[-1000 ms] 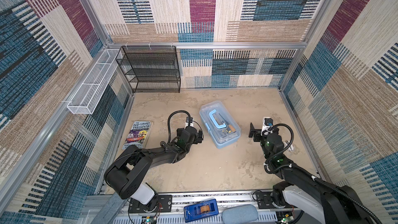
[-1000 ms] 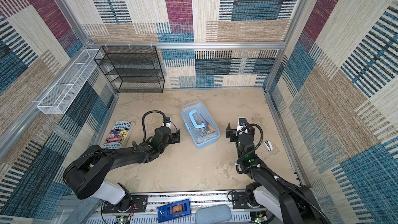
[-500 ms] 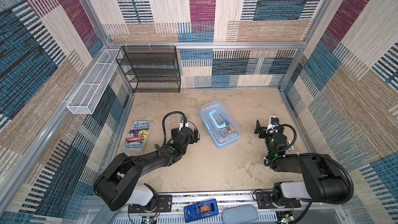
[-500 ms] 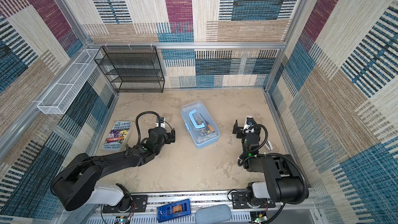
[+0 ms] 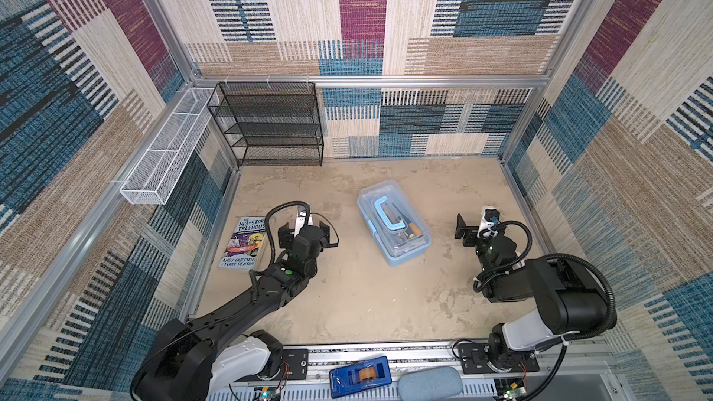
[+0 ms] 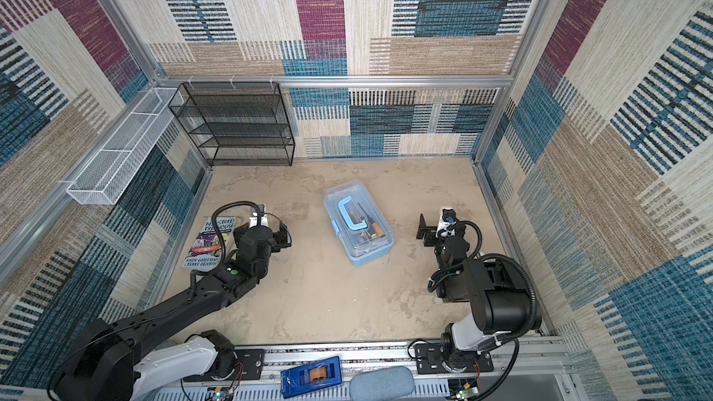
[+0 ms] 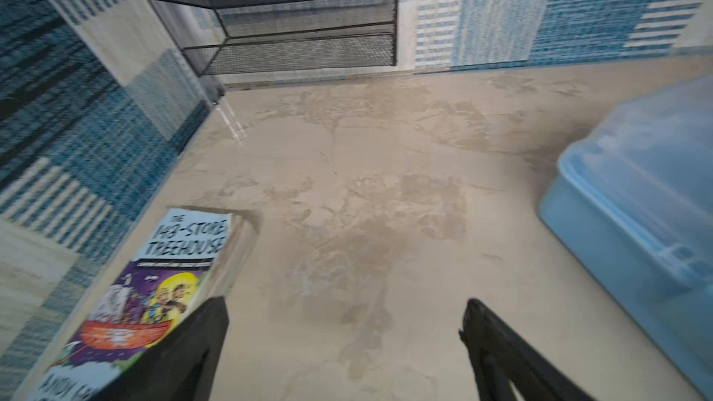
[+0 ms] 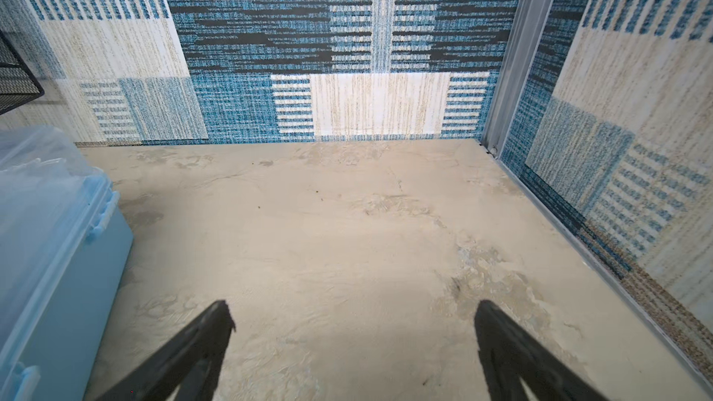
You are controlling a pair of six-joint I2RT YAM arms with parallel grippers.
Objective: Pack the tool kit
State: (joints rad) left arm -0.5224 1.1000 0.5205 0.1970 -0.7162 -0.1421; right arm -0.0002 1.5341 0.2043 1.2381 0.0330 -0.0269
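1. Sandy, stained bench (image 5: 347, 302): in both top views no loose screwdriver, hex key, knife or pencil lies on it, so the gathering looks finished.
2. Tool kit (image 5: 393, 223), pale blue with a clear lid, sits just toward 1 o'clock of the bench's middle. The lid is down over the base and the blue handle (image 5: 383, 214) lies flat on it. I judge the packing done or nearly so.
3. Left claw (image 7: 343, 308), at 9 o'clock of the kit and well apart from it, has its jaws spread wide over nothing but bare bench.
4. Right claw (image 8: 355, 308), at 3 o'clock of the kit, is likewise wide apart and empty. With neither touching the case, little seems left beyond a check.
5. Paperback book (image 5: 245, 243) at the bench's 9 o'clock edge and tape dispenser (image 5: 359, 376) on the front rail at 6 o'clock are no part of the kit and lie outside it.
6. Tools under the lid: an orange-handled piece (image 5: 413, 230) and dark slim shafts show. Glare and the handle hide the rest, so no count is possible.
7. Side tab (image 5: 372, 227) on the kit's 8 o'clock face is too small to read as snapped or loose, and both wrist views cut the case off at the frame edge.
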